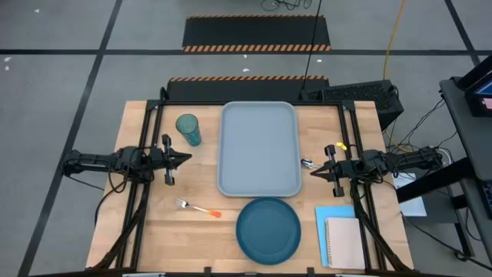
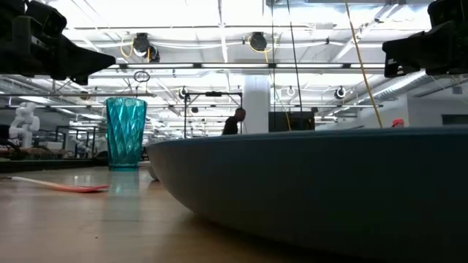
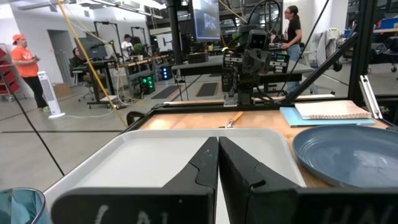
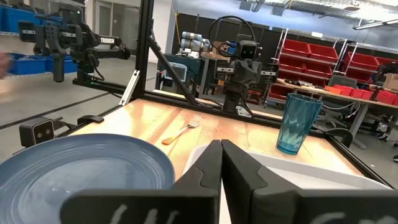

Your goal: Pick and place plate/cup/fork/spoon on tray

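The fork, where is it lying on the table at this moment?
In the high view the fork lies on the bare wood on the left arm's side, just left of the plate and below the tray's lower left corner.

Hidden and cut off

In the low view the plate (image 2: 322, 190) fills the foreground, cut off at three o'clock and six o'clock, hiding the tray and the spoon (image 1: 307, 163).

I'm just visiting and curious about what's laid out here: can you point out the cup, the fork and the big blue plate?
cup (image 1: 188, 129): high view, on its open top.
fork (image 1: 197, 208): high view, mid-length, where tines meet orange handle.
plate (image 1: 268, 230): high view, centre of its flat well.
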Controlling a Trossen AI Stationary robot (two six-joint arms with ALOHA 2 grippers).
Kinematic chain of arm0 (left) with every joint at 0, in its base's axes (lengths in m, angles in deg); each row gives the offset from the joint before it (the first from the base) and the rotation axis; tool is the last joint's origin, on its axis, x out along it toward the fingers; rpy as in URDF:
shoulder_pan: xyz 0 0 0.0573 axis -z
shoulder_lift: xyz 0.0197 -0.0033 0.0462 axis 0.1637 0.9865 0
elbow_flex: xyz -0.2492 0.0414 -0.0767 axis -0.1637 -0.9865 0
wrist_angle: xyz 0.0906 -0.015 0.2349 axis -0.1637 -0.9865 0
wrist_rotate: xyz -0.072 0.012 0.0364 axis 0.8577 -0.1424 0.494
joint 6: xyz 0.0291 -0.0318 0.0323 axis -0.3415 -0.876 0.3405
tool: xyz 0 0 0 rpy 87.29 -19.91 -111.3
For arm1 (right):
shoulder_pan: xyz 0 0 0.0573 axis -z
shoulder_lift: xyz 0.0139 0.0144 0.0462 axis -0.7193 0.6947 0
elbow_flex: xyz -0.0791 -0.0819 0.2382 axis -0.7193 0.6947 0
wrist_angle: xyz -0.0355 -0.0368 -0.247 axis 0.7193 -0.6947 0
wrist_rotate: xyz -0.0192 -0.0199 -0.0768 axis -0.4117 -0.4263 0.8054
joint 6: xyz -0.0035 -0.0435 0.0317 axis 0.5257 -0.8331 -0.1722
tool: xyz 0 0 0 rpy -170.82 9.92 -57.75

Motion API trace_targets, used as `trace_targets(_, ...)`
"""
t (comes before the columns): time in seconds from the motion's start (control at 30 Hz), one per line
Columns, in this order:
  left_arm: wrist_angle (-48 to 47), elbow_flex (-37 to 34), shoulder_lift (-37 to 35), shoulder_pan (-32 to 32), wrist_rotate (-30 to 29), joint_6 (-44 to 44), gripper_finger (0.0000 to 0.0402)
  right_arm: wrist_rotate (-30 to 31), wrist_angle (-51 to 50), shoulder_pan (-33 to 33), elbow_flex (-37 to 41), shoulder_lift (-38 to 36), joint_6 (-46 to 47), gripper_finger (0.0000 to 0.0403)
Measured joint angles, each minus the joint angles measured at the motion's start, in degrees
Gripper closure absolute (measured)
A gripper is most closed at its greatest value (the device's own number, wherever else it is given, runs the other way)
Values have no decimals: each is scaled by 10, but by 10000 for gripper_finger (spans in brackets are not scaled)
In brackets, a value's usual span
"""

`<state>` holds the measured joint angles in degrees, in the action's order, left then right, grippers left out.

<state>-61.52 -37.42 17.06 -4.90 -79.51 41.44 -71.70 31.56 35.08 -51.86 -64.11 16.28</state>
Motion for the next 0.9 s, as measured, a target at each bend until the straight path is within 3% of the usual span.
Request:
trace_targets(0.53,0,0,0,0,0,15,385,0,44,0,0,2,2,403)
trace_targets(0.9,0,0,0,0,0,-1,385,0,100,0,0,2,76,403)
